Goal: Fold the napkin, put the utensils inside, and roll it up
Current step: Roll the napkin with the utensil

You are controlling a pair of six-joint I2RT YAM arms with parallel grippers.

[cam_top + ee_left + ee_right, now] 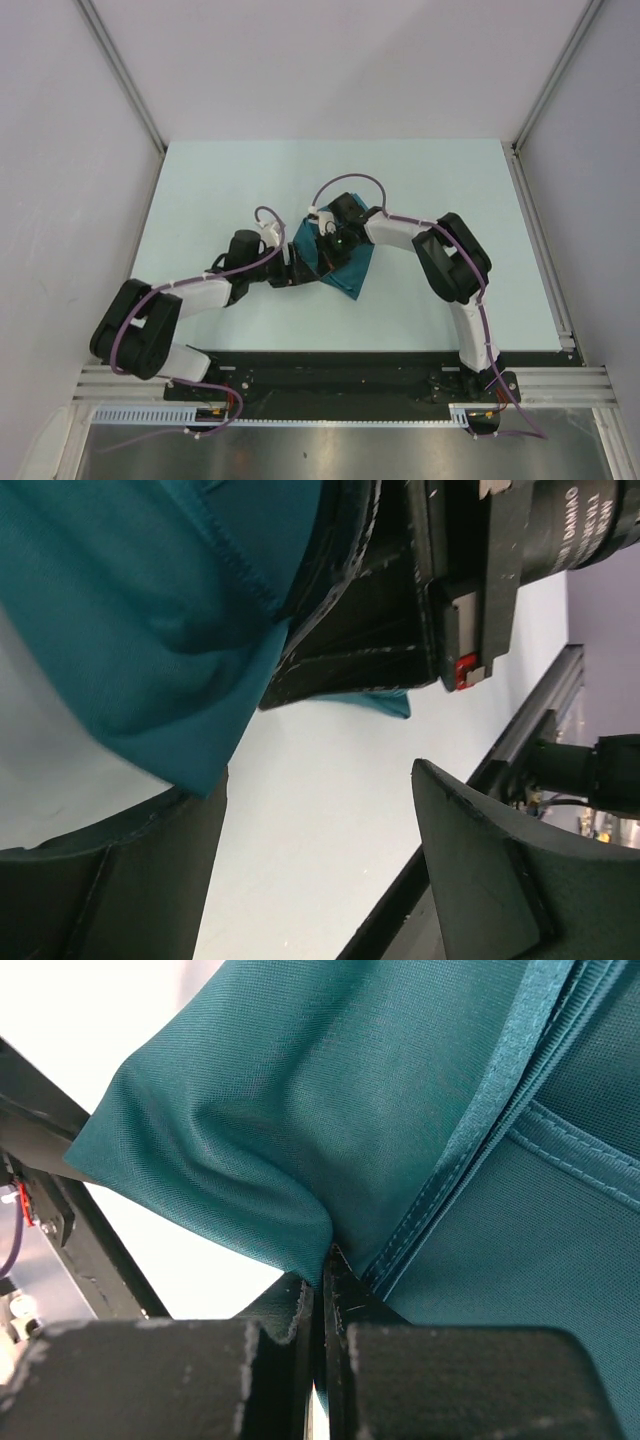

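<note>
Right fingers (pixel 450 1380) are pinched tight on the hemmed edge of the teal napkin (pixel 348 270) mid-table (pixel 200 180), left fingers (pixel 500 880) spread wide at its left edge, with plenty of table stretching away left, right and top.

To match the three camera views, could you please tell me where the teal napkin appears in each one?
Top external: napkin at the centre of the table.
Left wrist: napkin upper left, hanging down to mid-frame.
Right wrist: napkin fills most of the frame.
Shared landmark: the right gripper, shut on the napkin's edge.
</note>
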